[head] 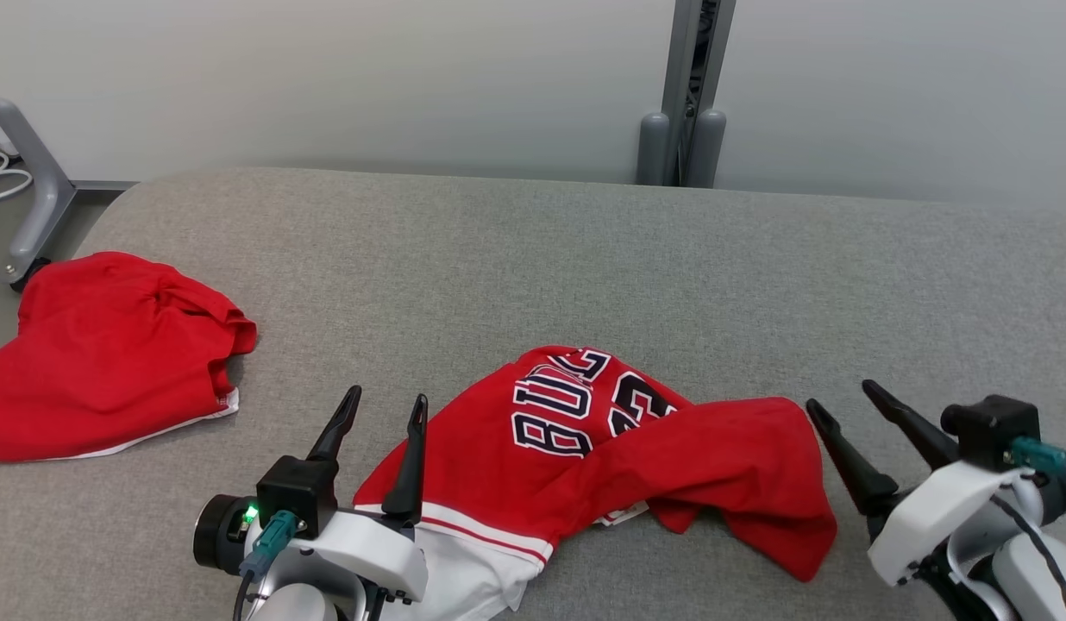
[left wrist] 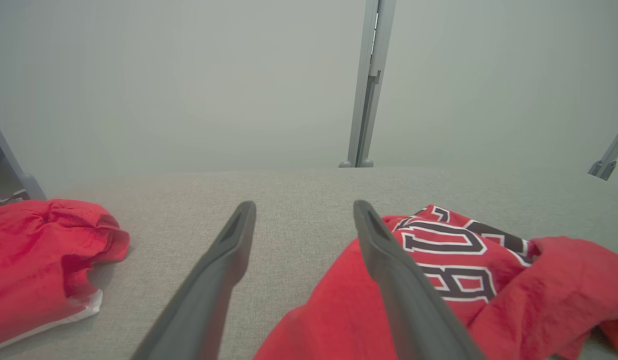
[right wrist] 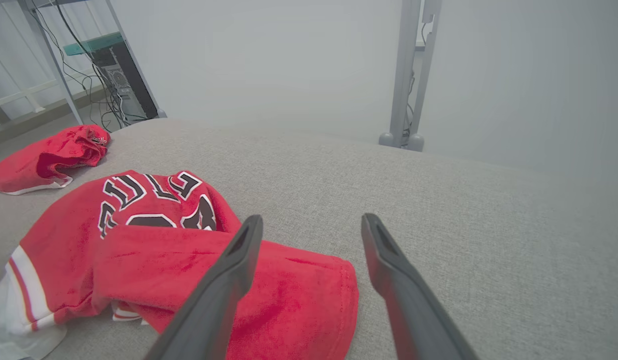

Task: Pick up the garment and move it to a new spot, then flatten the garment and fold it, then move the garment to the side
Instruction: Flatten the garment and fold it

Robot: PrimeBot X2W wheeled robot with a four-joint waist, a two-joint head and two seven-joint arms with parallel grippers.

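The garment (head: 602,457) is a red jersey with dark white-edged lettering and a white hem, lying crumpled on the grey table near its front edge; it also shows in the left wrist view (left wrist: 439,280) and the right wrist view (right wrist: 189,260). My left gripper (head: 388,412) stands open at the jersey's left edge, its right finger over the cloth, nothing held. My right gripper (head: 839,399) is open just right of the jersey's folded-over red part, nothing between its fingers. In the wrist views, each pair of fingers is spread wide above the table: left gripper (left wrist: 304,212), right gripper (right wrist: 311,225).
A second red garment (head: 102,354) lies bunched at the table's left end (left wrist: 39,260) (right wrist: 49,157). The grey table (head: 585,259) stretches bare behind and right of the jersey. A grey post (head: 692,95) stands behind the far edge; a frame leg (head: 33,198) at far left.
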